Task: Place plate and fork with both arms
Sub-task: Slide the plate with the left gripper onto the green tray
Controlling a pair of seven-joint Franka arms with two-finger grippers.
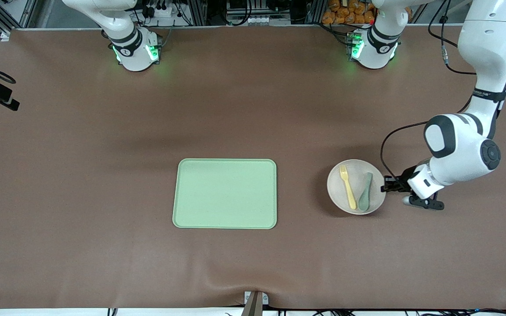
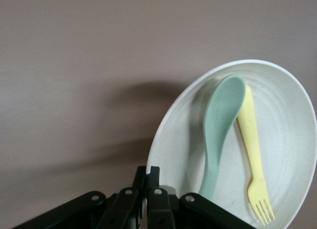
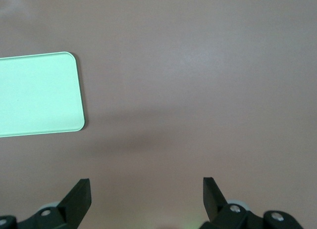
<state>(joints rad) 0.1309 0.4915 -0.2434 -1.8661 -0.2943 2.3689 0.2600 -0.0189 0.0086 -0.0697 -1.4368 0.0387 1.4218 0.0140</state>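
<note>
Front view: my left gripper (image 1: 385, 186) pinches the plate (image 1: 356, 186) rim, nothing placed yet.
Fingers clamped tight on the plate's edge at my tip; the fork (image 1: 347, 187) lies in the plate just ahead of me, touching the spoon (image 1: 365, 192). The tray (image 1: 225, 193) sits well off toward the right arm's end, bare. My right gripper (image 3: 147, 197) waits spread wide over bare table, at the far left edge of the front view. Rim contact is half hidden under my fingers.

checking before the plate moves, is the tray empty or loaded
Empty: the tray shows only bare green; fork lies on the plate.
</note>
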